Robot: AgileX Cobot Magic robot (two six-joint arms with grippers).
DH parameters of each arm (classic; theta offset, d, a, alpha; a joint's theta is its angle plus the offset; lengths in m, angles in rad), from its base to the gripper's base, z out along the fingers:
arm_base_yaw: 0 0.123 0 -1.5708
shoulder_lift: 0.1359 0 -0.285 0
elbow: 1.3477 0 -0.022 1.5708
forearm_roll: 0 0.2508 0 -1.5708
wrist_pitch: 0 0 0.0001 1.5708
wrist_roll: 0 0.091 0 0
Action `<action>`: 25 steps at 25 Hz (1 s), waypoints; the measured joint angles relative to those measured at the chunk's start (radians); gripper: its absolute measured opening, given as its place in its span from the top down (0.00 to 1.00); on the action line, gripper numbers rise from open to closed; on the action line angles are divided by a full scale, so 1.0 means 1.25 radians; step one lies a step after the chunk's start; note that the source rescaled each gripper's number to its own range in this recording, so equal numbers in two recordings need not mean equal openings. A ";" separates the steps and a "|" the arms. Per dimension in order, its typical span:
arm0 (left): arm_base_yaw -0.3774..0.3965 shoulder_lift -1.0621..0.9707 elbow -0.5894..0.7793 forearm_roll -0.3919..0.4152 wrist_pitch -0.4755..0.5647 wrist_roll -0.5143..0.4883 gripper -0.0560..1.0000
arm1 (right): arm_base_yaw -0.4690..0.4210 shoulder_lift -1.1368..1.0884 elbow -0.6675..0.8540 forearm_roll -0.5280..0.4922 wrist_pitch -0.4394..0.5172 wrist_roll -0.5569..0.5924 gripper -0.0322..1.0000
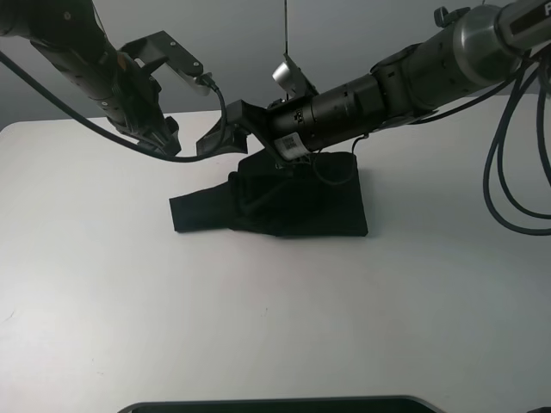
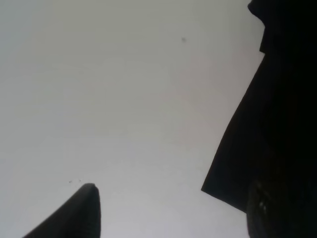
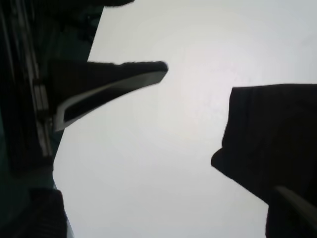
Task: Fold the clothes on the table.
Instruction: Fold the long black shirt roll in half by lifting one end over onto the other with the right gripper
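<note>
— White table (image 1: 129, 301) from edge to edge, grey wall behind. I have the T-shirt (image 1: 301, 202) lying at the table's middle as a compact black bundle, one flap (image 1: 194, 215) trailing toward the left arm's side.

— Are you holding any of it?

— No. My right gripper (image 1: 222, 129) reaches across the middle and hangs near the bundle's far corner on that same side. Its fingers (image 3: 114, 82) are spread wide, with only bare table and a cloth edge between them. My left gripper (image 1: 164, 136) hovers just beside it, also spread, pinching nothing.

— Why park both there?

— My guess is that the flap is the one part not tucked in, so both grippers sit near that end, ready for it. The rest looks flat enough to lie by itself.

— What can't you see?

— The printed chest and the neck label. Only plain black shows, so I judge they are folded inside or face down. The right arm covers the bundle's back edge. On the left wrist camera one finger (image 2: 81, 210) is clear, but the other melts into the black cloth. A dark object (image 1: 275, 404) at the table's near edge is cut off, and I cannot name it.
</note>
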 joint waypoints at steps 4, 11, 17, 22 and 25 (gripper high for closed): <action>0.000 0.000 0.000 0.000 0.012 0.000 0.19 | -0.009 0.000 0.000 -0.041 -0.017 -0.020 0.33; 0.000 -0.007 0.000 0.003 0.035 0.000 0.19 | -0.087 -0.020 0.000 -0.407 -0.081 0.276 0.36; 0.000 -0.010 0.000 0.005 0.041 0.000 0.19 | -0.098 -0.021 0.000 -0.588 -0.051 0.471 0.36; 0.000 -0.010 0.000 0.005 0.048 0.000 0.19 | -0.098 -0.021 0.000 -0.586 -0.047 0.521 0.36; 0.000 -0.012 0.000 0.005 0.051 0.000 0.19 | -0.096 -0.011 0.000 -0.511 -0.045 0.478 0.37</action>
